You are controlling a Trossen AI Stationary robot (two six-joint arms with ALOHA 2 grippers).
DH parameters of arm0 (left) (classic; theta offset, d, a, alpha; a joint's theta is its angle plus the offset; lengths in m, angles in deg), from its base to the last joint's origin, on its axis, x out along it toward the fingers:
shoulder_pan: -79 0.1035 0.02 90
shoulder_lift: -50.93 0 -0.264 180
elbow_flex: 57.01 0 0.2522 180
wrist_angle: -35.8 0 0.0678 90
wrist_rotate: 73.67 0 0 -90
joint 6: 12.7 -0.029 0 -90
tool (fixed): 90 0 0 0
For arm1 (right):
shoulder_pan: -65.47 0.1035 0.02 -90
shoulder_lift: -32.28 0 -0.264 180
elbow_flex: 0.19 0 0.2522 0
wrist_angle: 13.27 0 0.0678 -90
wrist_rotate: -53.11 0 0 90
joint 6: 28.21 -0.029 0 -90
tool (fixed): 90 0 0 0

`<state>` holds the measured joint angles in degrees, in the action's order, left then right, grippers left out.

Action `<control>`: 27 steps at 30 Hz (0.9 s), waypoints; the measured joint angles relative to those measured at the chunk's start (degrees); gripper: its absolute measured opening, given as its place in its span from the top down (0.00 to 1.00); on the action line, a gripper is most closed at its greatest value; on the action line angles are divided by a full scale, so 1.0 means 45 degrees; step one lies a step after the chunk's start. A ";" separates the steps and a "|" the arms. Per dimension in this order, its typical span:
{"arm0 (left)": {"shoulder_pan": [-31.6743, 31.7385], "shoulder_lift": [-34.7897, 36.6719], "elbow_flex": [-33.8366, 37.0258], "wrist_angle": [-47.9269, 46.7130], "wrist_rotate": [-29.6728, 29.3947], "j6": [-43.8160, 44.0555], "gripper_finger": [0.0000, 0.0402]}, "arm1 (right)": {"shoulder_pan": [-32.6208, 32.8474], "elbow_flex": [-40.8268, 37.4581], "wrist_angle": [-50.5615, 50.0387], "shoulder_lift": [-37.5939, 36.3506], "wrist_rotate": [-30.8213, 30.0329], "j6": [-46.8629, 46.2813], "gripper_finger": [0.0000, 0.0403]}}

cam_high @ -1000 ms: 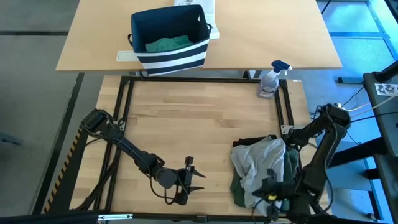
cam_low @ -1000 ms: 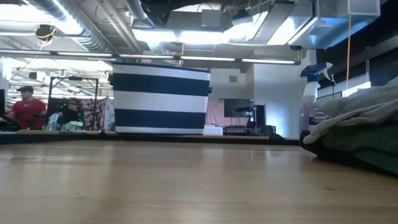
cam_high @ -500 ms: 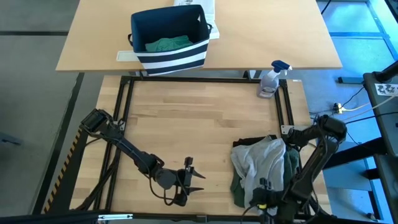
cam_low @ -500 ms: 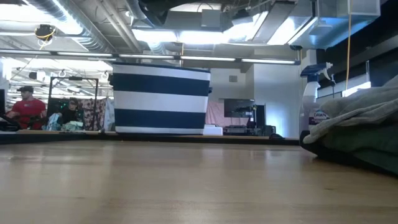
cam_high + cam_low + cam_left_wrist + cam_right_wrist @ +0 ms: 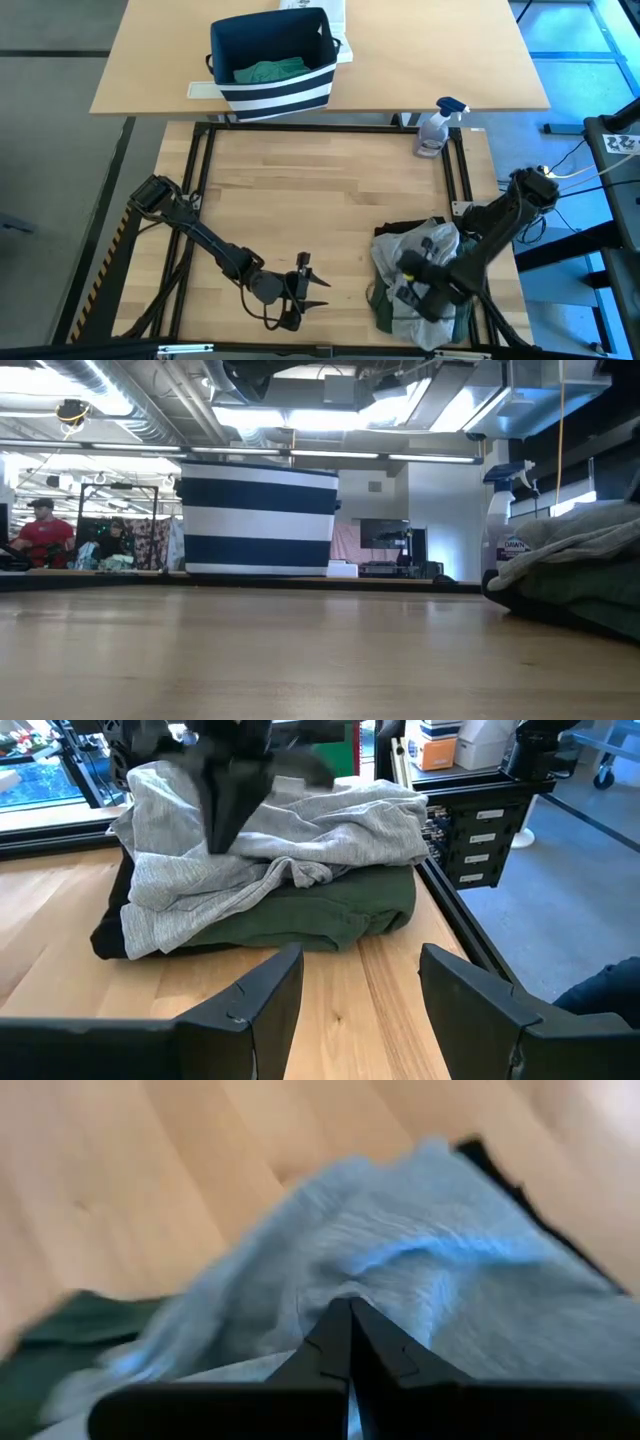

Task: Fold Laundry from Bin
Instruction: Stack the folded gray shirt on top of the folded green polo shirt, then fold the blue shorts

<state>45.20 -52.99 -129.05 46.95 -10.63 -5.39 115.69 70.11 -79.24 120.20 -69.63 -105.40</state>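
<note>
**Right gripper over the garment pile, left arm parked**

We see the left gripper (image 5: pixel 318 291) low at the near edge of the work table (image 5: pixel 300 200), left of the pile, fingers (image 5: pixel 262 1000) spread apart with nothing between them, pointing toward the clothes.

Next, the stack of laundry sits at the near right corner of the table: a light grey garment (image 5: pixel 420 255) crumpled on top, a dark green garment (image 5: pixel 330 910) folded below it, a black garment (image 5: pixel 108 925) showing at the bottom edges. In the low view the pile (image 5: pixel 575 565) fills the right side.

The right gripper (image 5: pixel 408 285) hangs over the left-middle part of that pile. In its wrist view the fingertips (image 5: pixel 350 1342) are pressed together with no gap, tip right at the grey cloth; we cannot tell if any fabric is pinched.

Farther off, a spray bottle (image 5: pixel 436 128) stands at the far right corner of the table frame.

Farthest, the bin (image 5: pixel 270 62) sits on the second table (image 5: pixel 450 60) beyond, with a teal-green garment (image 5: pixel 268 71) inside. Papers (image 5: pixel 318 8) lie behind it.

People (image 5: pixel 45 532) sit in the room far left in the low view.
</note>
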 joint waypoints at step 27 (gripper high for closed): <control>0.0063 0.4582 -0.0010 -0.2169 -0.1956 -0.2133 0.51 | -0.1356 0.0915 0.4687 -0.3055 -0.3744 0.8184 1.00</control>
<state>45.48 -32.37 -129.09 37.19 -19.43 -14.99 109.58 74.23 -58.15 106.45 -86.48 -68.57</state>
